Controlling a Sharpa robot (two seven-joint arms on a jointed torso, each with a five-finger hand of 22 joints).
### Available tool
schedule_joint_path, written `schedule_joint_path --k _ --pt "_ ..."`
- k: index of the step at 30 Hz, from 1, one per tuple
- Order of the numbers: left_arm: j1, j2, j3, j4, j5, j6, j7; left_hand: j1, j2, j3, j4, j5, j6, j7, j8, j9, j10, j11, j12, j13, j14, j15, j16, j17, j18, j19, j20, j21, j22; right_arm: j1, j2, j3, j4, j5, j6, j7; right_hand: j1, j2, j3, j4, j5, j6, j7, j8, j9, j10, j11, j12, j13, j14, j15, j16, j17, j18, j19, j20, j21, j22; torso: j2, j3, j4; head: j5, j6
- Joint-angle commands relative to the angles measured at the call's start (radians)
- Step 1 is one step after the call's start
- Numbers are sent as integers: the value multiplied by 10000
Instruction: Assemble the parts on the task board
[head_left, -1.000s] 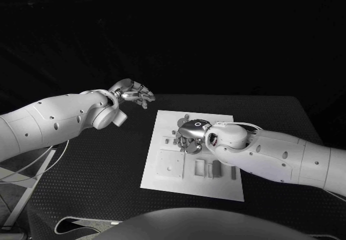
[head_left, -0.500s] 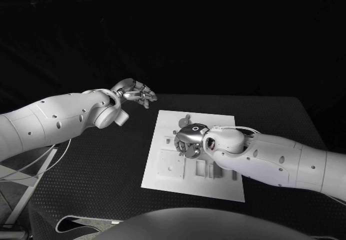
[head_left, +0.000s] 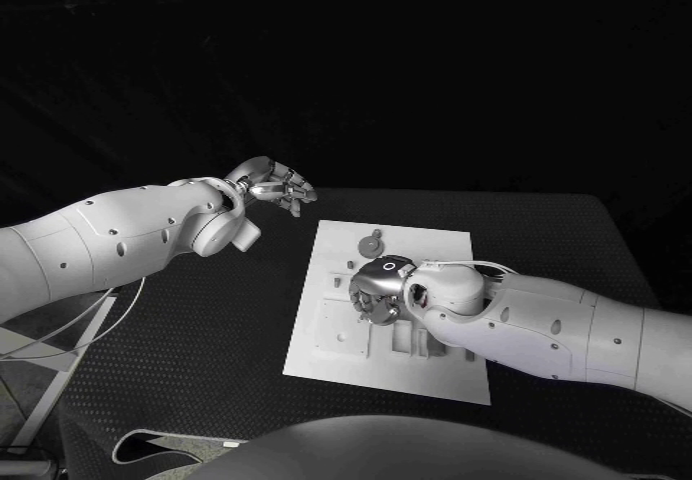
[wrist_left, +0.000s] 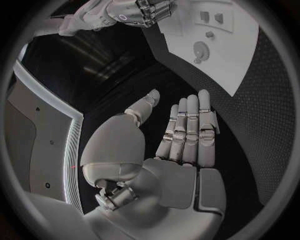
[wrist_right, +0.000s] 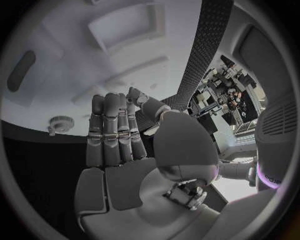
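The task board (head_left: 440, 245) lies flat near the middle of the black counter (head_left: 216, 330), its long sides running away from the robot. A round gear-like part (head_left: 372, 243) sits on the board's far portion, and block-shaped parts (head_left: 346, 330) occupy the near portion beside the right hand. Compared with one second ago, the right hand (head_left: 381, 287) has moved toward the robot along the board, from the far-middle area to the centre, uncovering the round part; the board and parts have not shifted. In the right wrist view the right hand (wrist_right: 119, 150) is curled, thumb tip close to the fingertips, holding nothing, hovering over the board surface (wrist_right: 125, 60) with the round part (wrist_right: 60, 123) just beside its fingertips. The left hand (head_left: 274, 184) remains raised off the board's far left corner, well apart from it; in the left wrist view its fingers (wrist_left: 187, 130) are straight and apart from the thumb, empty. Bare counter extends on both sides of the board, wider on the left.
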Motion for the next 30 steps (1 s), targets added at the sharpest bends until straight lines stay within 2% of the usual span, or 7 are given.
schedule_joint_path --k 1,4,10,16,30 --pt "9 15 6 11 65 12 64 -41 4 1 58 39 -54 -8 42 -12 -92 -5 31 -11 50 5 -38 14 175 78 9 67 -18 -79 18 5 -64 -245 66 -43 6 76 23 19 28 49 12 38 -5 10 32 -46 11 3 -80 23 15 152 46 0 -20 13 7 17 -5 11 1" --pt "9 22 6 -8 65 3 65 -42 2 -1 60 39 -55 -8 42 -13 -93 -5 32 -12 50 5 -40 17 174 77 10 67 -20 -100 54 6 -103 -263 60 -42 9 76 25 18 28 48 12 37 -2 10 32 -49 13 5 -80 24 17 152 48 -1 -20 15 6 24 -15 37 1" --pt "9 44 6 -6 65 19 68 -42 1 -3 64 39 -57 -8 42 -13 -95 -5 34 -14 51 5 -45 22 173 78 10 67 -24 -100 60 6 -93 -268 93 -40 11 76 25 18 28 47 12 37 3 11 32 -54 17 7 -80 26 19 152 50 -3 -20 18 -3 4 -11 69 1" --pt "9 43 6 -10 67 12 67 -42 2 -4 68 39 -58 -7 42 -14 -97 -4 36 -15 52 5 -51 28 172 78 10 68 -27 -129 103 6 -102 -267 55 -32 11 76 24 19 28 46 12 37 8 12 32 -59 22 9 -80 28 22 152 53 -4 -20 21 -6 12 -24 98 1" --pt "9 50 6 -27 68 35 58 -40 3 -6 75 39 -59 -7 44 -15 -100 -4 40 -19 55 5 -63 41 171 78 9 68 -36 -136 142 9 -61 -294 -45 -67 13 77 25 18 28 43 12 36 20 15 32 -69 33 12 -81 31 27 152 57 -7 -21 27 4 -6 -3 131 1"
